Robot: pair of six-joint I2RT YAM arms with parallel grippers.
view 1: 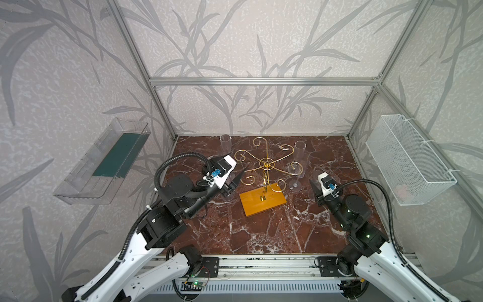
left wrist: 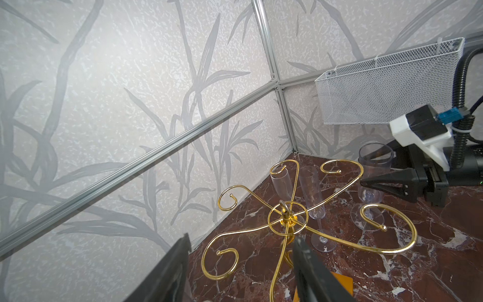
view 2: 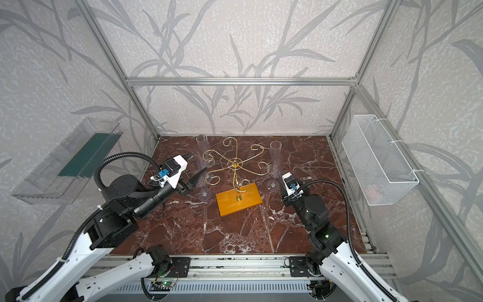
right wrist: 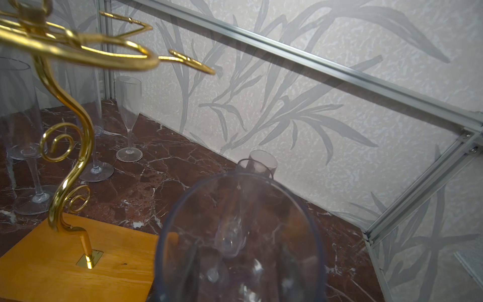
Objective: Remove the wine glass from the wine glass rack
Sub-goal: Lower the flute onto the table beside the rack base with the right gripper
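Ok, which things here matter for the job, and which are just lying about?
Job: wine glass rack; wine glass at the right end effector.
Lying about: other glasses on the table; clear wall bin; white mesh basket.

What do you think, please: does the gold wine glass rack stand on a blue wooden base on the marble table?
Not quite: the gold wine glass rack stands on an orange-yellow wooden base, not blue, on the marble table; both top views show it.

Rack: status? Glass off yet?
Left gripper open, empty, beside rack. Right gripper jaws either side of an upright glass, grip unclear. Rack arms look bare. Flute stands close beyond it.
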